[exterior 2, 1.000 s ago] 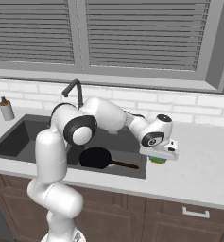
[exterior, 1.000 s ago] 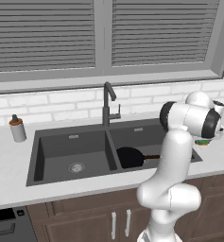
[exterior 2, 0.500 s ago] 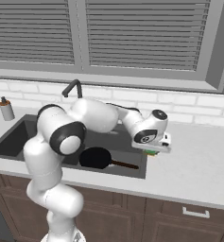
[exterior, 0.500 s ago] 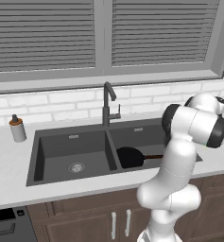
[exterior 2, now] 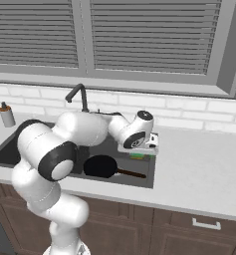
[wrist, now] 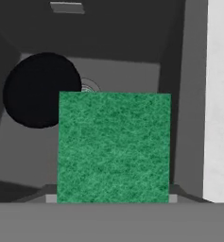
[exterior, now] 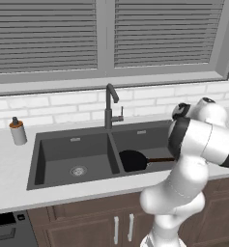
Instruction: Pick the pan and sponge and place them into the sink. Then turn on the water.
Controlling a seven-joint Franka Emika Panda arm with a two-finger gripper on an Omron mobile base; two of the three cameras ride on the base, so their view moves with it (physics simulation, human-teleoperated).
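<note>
The green sponge [wrist: 113, 146] hangs between the jaws of my gripper [exterior 2: 142, 152], which is shut on it. In the right base view the sponge [exterior 2: 141, 157] shows as a green sliver under the hand, over the right end of the sink [exterior 2: 145, 181]. The black pan [exterior 2: 100, 166] lies in the right basin, its thin handle pointing right. From the hand view, the pan [wrist: 40, 90] sits below and to the left of the sponge, beside the round drain [wrist: 89, 86]. In the left base view the pan [exterior: 132, 160] rests in the right basin of the sink [exterior: 53, 155]; my arm hides the hand there.
The dark gooseneck faucet [exterior: 109, 103] stands behind the divider between the basins, its small lever to the right. A soap bottle [exterior: 18, 131] stands on the counter left of the sink. Light countertop [exterior 2: 199, 164] stretches to the right of the basin.
My gripper has carried the sponge leftward, from above the counter to above the right basin. The pan has stayed where it was.
</note>
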